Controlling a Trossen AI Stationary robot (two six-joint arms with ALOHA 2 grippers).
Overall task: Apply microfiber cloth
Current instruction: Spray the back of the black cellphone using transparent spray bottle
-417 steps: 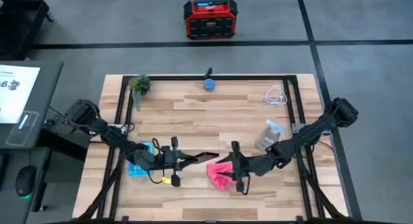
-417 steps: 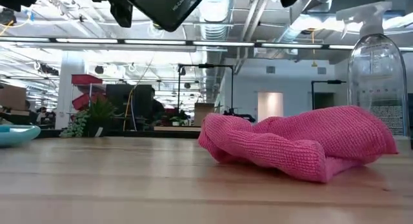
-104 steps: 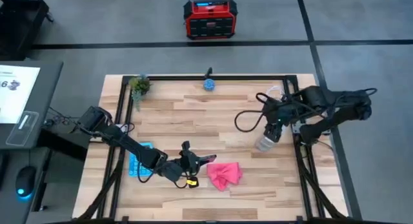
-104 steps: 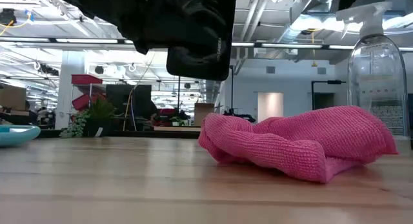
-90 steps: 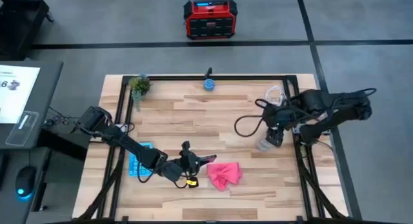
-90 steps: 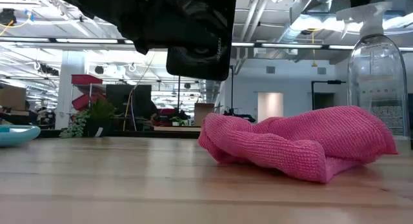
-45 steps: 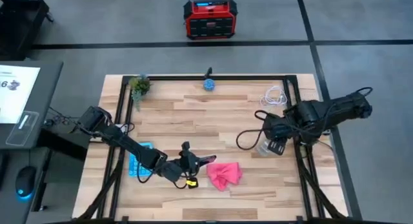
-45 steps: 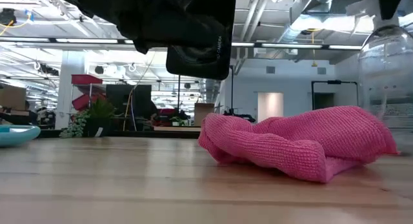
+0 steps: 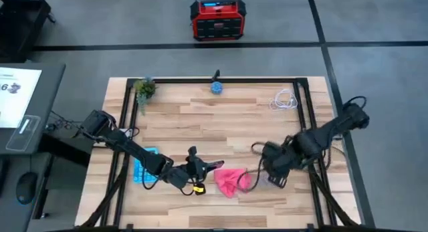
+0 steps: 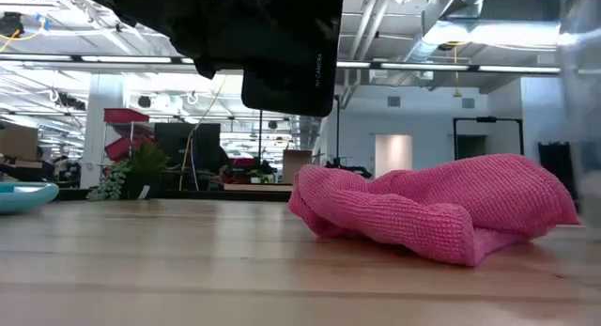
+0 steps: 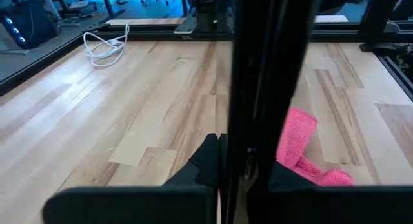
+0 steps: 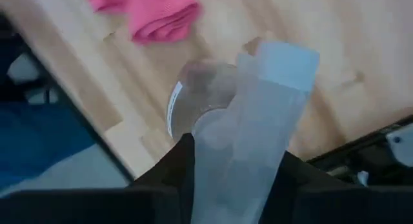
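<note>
The microfiber cloth (image 9: 230, 181) lies crumpled on the wooden surface (image 9: 200, 122) near its front edge, its long axis roughly side to side across the surface, one bunched end toward the left end effector (image 9: 212, 165), which is closed on a dark flat phone (image 9: 208, 165) just beside it. The right end effector (image 12: 227, 179) grips a clear spray bottle (image 12: 242, 114) just to the right of the cloth, above the surface. The surface is pale planking in a black frame, carrying a small plant (image 9: 144, 87), a blue calculator (image 9: 144, 166) and a coiled white cable (image 9: 284, 100); beyond it, a grey floor with a red unit (image 9: 216, 19) and an open workshop hall.
</note>
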